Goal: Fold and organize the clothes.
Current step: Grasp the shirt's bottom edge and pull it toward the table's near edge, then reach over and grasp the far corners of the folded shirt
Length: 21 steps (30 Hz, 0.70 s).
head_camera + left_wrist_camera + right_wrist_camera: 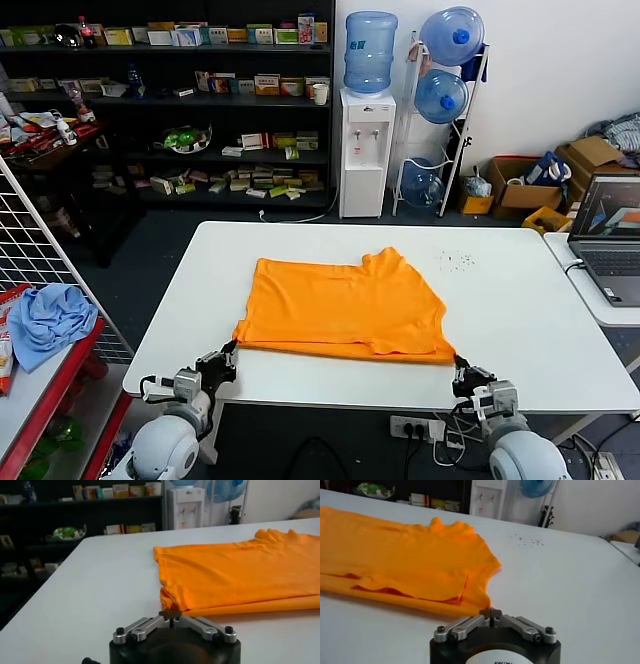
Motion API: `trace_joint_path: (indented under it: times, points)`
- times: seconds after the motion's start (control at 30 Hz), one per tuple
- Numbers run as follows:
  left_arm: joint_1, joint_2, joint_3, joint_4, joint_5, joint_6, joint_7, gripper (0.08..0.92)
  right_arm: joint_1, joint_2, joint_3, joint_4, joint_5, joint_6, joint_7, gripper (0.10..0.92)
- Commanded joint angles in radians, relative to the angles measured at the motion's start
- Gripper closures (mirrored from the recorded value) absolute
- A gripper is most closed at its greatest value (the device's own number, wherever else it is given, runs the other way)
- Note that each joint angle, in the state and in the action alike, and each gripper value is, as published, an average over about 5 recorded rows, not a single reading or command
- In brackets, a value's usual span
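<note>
On your far left, a light blue cloth bundle [48, 320] lies on a red-edged shelf beside a white wire rack, well apart from the work.

Your left arm reaches up from the near left of the head view, its rounded joint low in the frame and the wrist angled toward the table's [190, 300] near edge. The left claw [222, 361] sits just at that edge, at the near left corner of the orange T-shirt [340, 305]. In the left wrist view the left claw's fingers [170, 615] are drawn together to a closed tip that sits right at the shirt's near corner [172, 597]; you cannot tell from here whether any cloth is pinched in them.

The T-shirt lies folded on the white table, roughly in the middle, with doubled layers showing along its near edge and a bunched part at the far right.

Your right arm mirrors the left, rising from the near right. The right claw [466, 378] is at the table's near edge beside the shirt's near right corner. In the right wrist view the right claw [491, 614] is closed, its tip at the corner of the cloth [475, 605]; whether it holds fabric you cannot tell.

Farther right, a laptop [610, 240] stands open on a second table.
</note>
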State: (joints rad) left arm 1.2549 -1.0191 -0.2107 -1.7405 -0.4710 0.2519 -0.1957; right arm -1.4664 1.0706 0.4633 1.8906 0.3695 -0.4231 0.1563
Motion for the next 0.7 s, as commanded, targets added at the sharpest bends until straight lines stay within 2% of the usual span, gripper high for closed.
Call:
trace_joint_path:
  times: [0.03, 0.17, 0.3, 0.4, 0.53, 0.7]
  points:
    - [0.176, 0.078, -0.024, -0.172, -0.004, 0.074, -0.017, 0.905, -0.157, -0.017, 0.025, 0.138, -0.001, -0.038, 0.024, 0.901]
    - [0.214, 0.082, -0.036, -0.201, -0.001, 0.099, -0.027, 0.901, -0.166, -0.023, 0.026, 0.144, 0.001, -0.053, 0.018, 0.898]
    - [0.220, 0.087, -0.047, -0.237, -0.011, 0.154, -0.045, 0.827, -0.158, -0.047, 0.027, 0.172, 0.018, -0.057, 0.017, 0.844]
    - [0.207, 0.101, -0.064, -0.263, -0.035, 0.189, -0.060, 0.741, -0.135, -0.081, 0.035, 0.190, 0.069, -0.020, 0.028, 0.758]
    - [0.146, 0.119, -0.078, -0.262, -0.039, 0.175, -0.060, 0.628, -0.064, -0.127, 0.049, 0.174, 0.150, 0.062, 0.036, 0.645]
    - [-0.006, 0.093, -0.037, -0.167, -0.037, 0.107, -0.038, 0.481, 0.118, -0.153, 0.026, 0.027, 0.229, 0.107, 0.010, 0.498]
